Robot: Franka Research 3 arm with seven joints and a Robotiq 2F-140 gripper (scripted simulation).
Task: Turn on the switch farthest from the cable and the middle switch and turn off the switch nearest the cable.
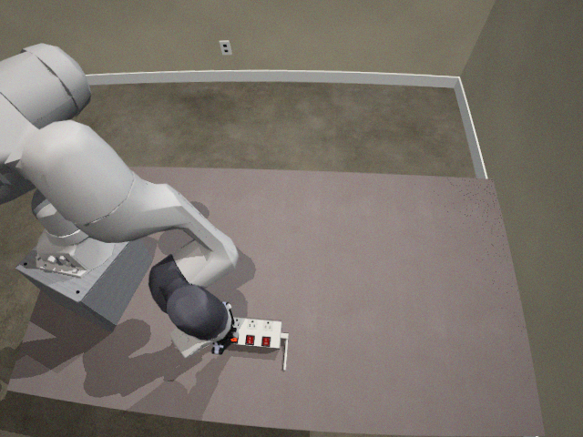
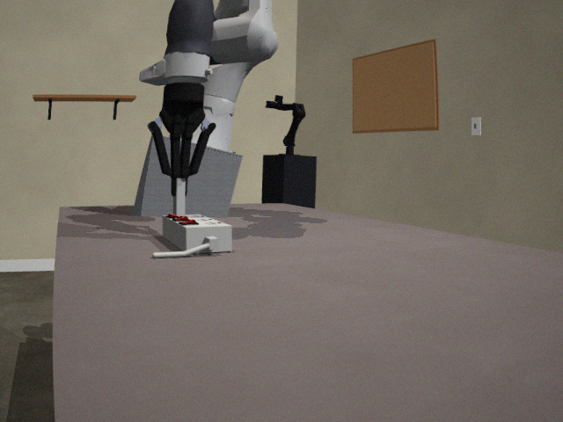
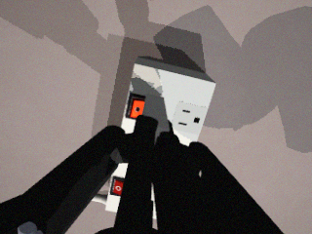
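A white power strip lies flat and right way up near the front left of the table. Its short cable leaves its right end in the top view. Two dark red switches show in a row. The switch farthest from the cable glows brighter orange. My gripper is shut and empty, pointing straight down, its tips at that far switch end. Whether they touch it I cannot tell.
My arm's grey base block stands at the table's left edge. A small black arm on a black pedestal stands behind the table. The table's front edge runs close to the strip.
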